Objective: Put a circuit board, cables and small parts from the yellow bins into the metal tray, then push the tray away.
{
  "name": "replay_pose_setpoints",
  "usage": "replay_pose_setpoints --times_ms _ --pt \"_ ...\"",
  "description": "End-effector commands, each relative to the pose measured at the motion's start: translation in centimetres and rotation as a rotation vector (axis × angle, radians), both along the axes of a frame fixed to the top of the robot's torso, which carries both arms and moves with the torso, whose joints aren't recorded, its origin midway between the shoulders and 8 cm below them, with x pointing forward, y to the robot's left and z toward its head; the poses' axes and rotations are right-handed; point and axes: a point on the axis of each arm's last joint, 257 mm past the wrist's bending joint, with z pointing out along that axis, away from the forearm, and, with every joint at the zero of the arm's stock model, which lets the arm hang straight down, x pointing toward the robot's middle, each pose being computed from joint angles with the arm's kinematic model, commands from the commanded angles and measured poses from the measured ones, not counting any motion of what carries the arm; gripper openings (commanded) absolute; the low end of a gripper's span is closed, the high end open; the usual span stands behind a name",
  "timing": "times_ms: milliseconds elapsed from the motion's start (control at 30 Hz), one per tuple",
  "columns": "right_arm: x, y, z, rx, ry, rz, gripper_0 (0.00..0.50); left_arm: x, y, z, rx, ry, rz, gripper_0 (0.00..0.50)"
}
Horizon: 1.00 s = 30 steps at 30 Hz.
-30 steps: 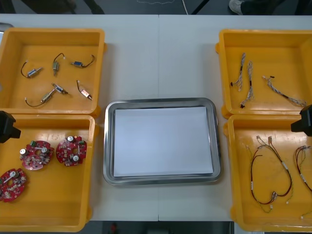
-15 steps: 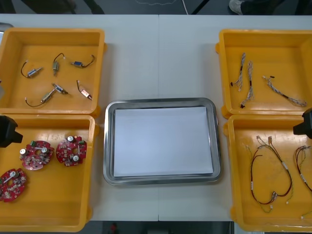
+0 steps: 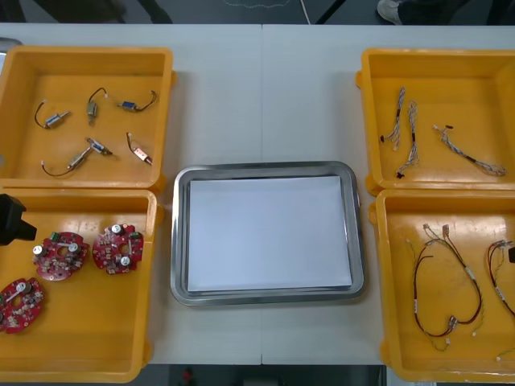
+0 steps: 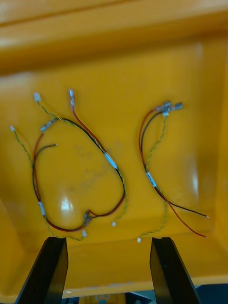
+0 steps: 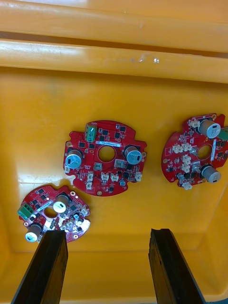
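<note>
Three round red circuit boards (image 3: 60,256) lie in the near left yellow bin (image 3: 80,354). My left gripper (image 5: 108,266) hangs open above them, its fingers (image 5: 45,266) nearest the middle board (image 5: 104,156) and the small one (image 5: 52,213); from the front it shows at the table's left edge (image 3: 11,219). Over the near right bin (image 3: 386,265) my right gripper (image 4: 108,270) is open, with nothing held, above three red and yellow cables (image 4: 78,166). The metal tray (image 3: 179,241), white inside, sits between the bins with nothing in it.
The far left bin (image 3: 165,64) holds several small metal parts (image 3: 92,149) with black leads. In the far right bin (image 3: 366,80) lie twisted blue and white cables (image 3: 410,137). Bare table runs between the far bins, beyond the tray.
Both arms have drawn toward the near side, only the right one outward. The right gripper has slid almost out of the front view at the right edge; the left sits slightly lower.
</note>
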Motion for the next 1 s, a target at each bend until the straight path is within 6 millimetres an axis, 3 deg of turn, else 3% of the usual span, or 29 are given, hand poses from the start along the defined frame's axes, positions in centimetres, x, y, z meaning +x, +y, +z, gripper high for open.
replay_pose_setpoints --times_ms 33,433,733,1000 --pt "-1.4 -3.0 0.3 -0.124 -0.011 0.102 0.5 0.0 2.2 0.1 0.045 -0.011 -0.072 0.5" --pt "-1.7 -4.7 -2.1 -0.225 -0.072 0.291 0.5 -1.4 6.2 -2.8 0.053 0.019 -0.027 0.5" --pt "-1.6 -4.8 -6.4 -0.214 -0.093 0.342 0.5 -2.5 8.2 -5.5 0.022 0.035 0.036 0.5" --pt "-2.0 -5.3 -9.9 -0.219 -0.047 0.358 0.5 -3.7 8.6 -7.5 0.013 0.048 0.06 0.5"
